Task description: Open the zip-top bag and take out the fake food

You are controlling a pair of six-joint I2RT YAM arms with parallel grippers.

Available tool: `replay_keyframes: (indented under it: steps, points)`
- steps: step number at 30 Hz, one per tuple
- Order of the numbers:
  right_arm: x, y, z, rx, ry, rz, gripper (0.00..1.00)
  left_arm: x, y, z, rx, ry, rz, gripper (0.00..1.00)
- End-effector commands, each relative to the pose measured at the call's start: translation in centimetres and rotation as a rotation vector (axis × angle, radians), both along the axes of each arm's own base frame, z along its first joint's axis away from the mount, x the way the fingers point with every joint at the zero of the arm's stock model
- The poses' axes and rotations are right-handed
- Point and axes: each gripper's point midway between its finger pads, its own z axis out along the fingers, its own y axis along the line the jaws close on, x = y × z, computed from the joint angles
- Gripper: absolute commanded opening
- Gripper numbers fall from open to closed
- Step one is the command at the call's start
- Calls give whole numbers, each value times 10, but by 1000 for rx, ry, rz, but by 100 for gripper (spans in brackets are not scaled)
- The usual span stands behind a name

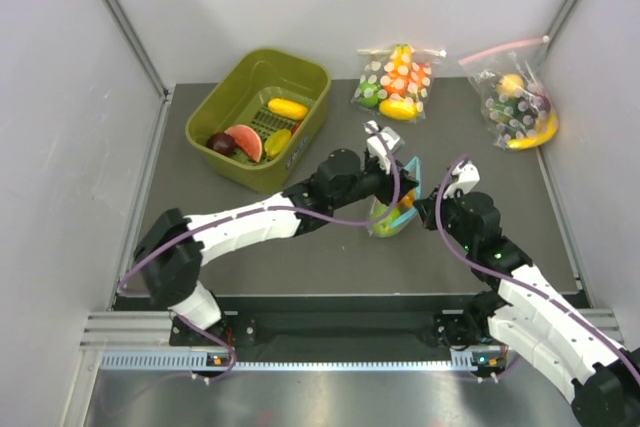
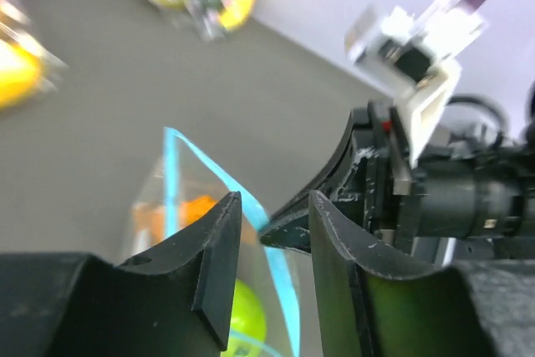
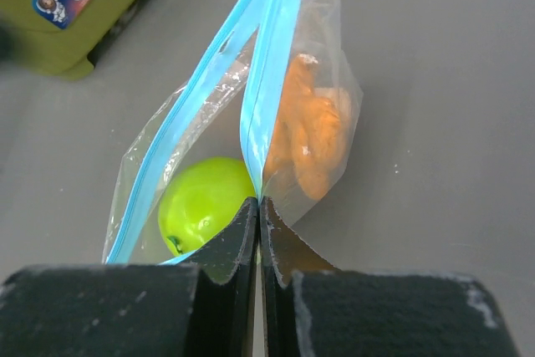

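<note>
In the overhead view an olive tub [image 1: 262, 117] is sitting at the upper left of the dark table [image 1: 300, 267], holding yellow, red and purple toy pieces. From the lower left the left arm is stretching toward the centre, where the left gripper [image 1: 398, 177] is hovering at the zip-top bag [image 1: 392, 215]. In the left wrist view its jaws are standing apart. The bag's light-blue zip strip [image 2: 180, 173] is running between them, and neither finger is visibly pressing it.

The bag is standing at frame centre, its mouth up and parted. The fake food [image 3: 313, 140] is lying inside: a green fruit [image 3: 205, 202] at the lower left of the right wrist view, and orange pieces [image 3: 301, 173] to its right. The right gripper [image 3: 257, 219] is pinching one side of the strip, its jaws closed on it.

One dotted bag [image 1: 397, 82] is lying at upper centre overhead, and another dotted bag [image 1: 518, 102] at the upper right.
</note>
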Motion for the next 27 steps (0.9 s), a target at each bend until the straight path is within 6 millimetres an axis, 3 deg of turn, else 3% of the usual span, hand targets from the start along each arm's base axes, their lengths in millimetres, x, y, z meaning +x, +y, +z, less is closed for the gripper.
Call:
replay_keyframes:
  steps: [1, 2, 3, 4, 10, 15, 21, 27]
  points:
    - [3, 6, 22, 38, -71, 15, 0, -6, -26, -19, 35, 79, -91, 43]
    - [2, 6, 24, 40, -76, 14, 0, -5, -31, -35, 66, 106, -95, 43]
    - [2, 6, 24, 39, -77, 16, 0, -2, -34, -37, 71, 120, -89, 42]
    - [2, 5, 24, 37, -78, 15, 0, -1, -35, -55, 115, 159, -77, 42]
    - [-3, 3, 21, 29, -72, 16, 0, 11, -24, -79, 149, 203, 23, 41]
    - [-2, 2, 22, 25, -73, 11, 0, 7, -22, -97, 179, 229, 15, 41]
    - [-2, -4, 28, 6, -87, -7, 0, 6, -13, -134, 302, 271, 33, 41]
    - [0, -3, 34, 3, -98, -10, 0, 1, 4, -146, 427, 269, 48, 45]
